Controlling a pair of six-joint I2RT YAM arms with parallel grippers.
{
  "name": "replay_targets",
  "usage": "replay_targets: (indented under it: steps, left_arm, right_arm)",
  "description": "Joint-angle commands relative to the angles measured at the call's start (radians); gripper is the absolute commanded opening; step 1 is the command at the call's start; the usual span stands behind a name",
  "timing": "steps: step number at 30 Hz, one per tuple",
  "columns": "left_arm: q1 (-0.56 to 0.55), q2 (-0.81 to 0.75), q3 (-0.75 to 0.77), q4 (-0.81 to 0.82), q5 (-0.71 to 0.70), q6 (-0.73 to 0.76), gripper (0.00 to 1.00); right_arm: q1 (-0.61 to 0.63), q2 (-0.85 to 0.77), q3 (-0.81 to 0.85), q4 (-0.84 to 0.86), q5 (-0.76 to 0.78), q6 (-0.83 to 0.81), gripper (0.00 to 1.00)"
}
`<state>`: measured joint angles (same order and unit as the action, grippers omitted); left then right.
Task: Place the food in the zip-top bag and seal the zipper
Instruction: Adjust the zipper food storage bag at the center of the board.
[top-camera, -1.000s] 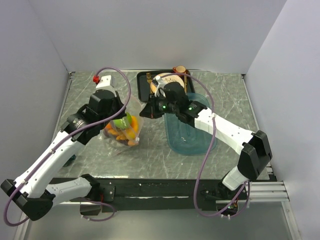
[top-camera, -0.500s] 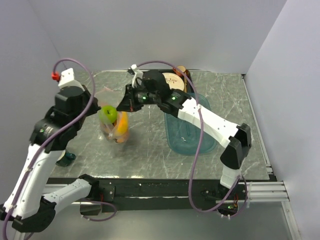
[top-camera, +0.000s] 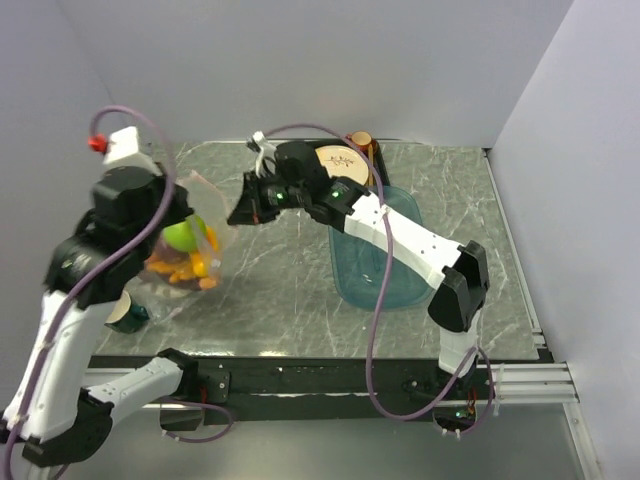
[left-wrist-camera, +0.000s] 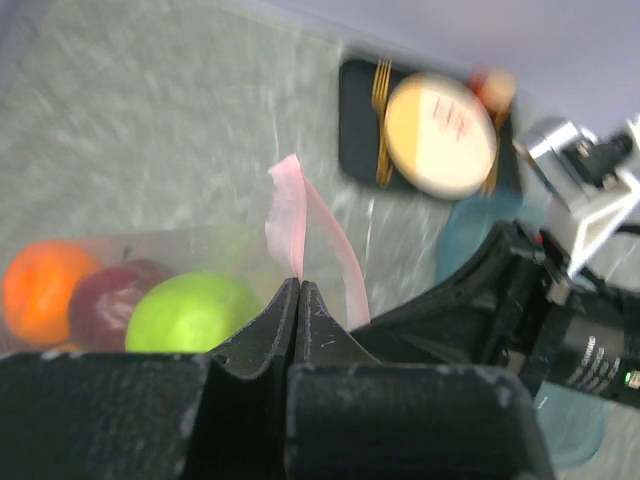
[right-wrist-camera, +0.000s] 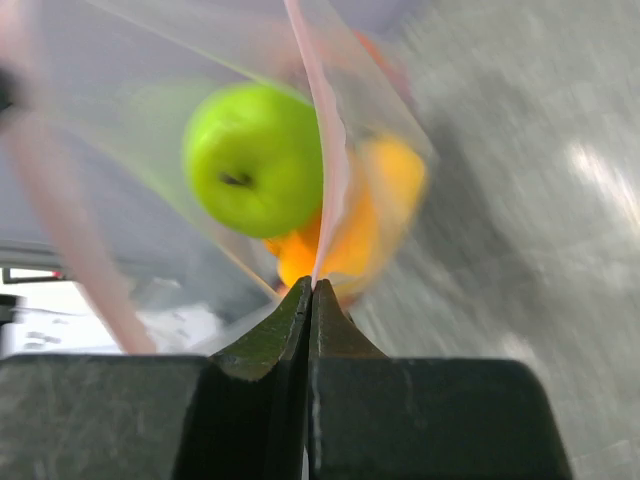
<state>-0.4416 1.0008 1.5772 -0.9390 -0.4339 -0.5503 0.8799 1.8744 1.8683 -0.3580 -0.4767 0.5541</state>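
Note:
The zip-top bag hangs in the air over the table's left side, stretched between both grippers. The food sits in its bottom: a green apple over orange pieces; the left wrist view adds a red apple and an orange beside the green apple. My left gripper is shut on the pale pink zipper. My right gripper is shut on the zipper at the bag's other end, with the green apple beyond it. In the top view the right gripper is right of the bag.
A teal oval tray lies right of centre. A cream-and-orange plate rests on a black tray with gold cutlery at the back. A small dark object lies near the left front edge. Grey walls close in three sides.
Both arms have swung left and up, carrying the bag from the table's middle to its left side. The bag now hangs higher, the food sagging at its bottom.

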Motion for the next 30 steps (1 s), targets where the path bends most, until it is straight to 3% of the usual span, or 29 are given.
replay_targets:
  steps: [1, 5, 8, 16, 21, 23, 24, 26, 27, 30]
  left_arm:
    - [0.001, 0.084, -0.158, 0.182, 0.185, -0.016, 0.01]
    - [0.001, 0.145, -0.298, 0.317, 0.282, -0.051, 0.01]
    - [0.000, 0.212, -0.315, 0.383, 0.362, -0.076, 0.01]
    - [-0.020, 0.334, -0.241, 0.427, 0.460, -0.103, 0.01]
    - [-0.035, 0.384, -0.177, 0.418, 0.514, -0.148, 0.05]
    - [-0.052, 0.410, -0.143, 0.399, 0.555, -0.163, 0.17]
    - [-0.060, 0.415, -0.126, 0.385, 0.564, -0.163, 0.37]
    - [-0.100, 0.408, -0.102, 0.350, 0.513, -0.149, 0.50]
    - [-0.118, 0.392, -0.111, 0.348, 0.476, -0.140, 0.66]
    - [-0.147, 0.271, -0.222, 0.390, 0.382, -0.177, 0.81]
  right_arm:
    - [-0.085, -0.049, -0.239, 0.074, -0.002, 0.029, 0.03]
    - [-0.133, -0.043, -0.363, 0.076, 0.007, -0.002, 0.03]
    - [-0.170, -0.057, -0.426, 0.080, 0.012, -0.039, 0.04]
    - [-0.242, -0.118, -0.497, 0.039, 0.046, -0.109, 0.11]
    - [-0.286, -0.153, -0.486, -0.015, -0.012, -0.122, 0.07]
    - [-0.292, -0.185, -0.523, 0.025, -0.020, -0.080, 0.05]
    - [-0.291, -0.225, -0.564, 0.045, -0.031, -0.066, 0.05]
    - [-0.289, -0.264, -0.613, 0.122, -0.048, -0.040, 0.04]
    - [-0.289, -0.286, -0.641, 0.134, -0.060, -0.043, 0.04]
    - [-0.286, -0.299, -0.685, 0.197, 0.001, -0.066, 0.04]
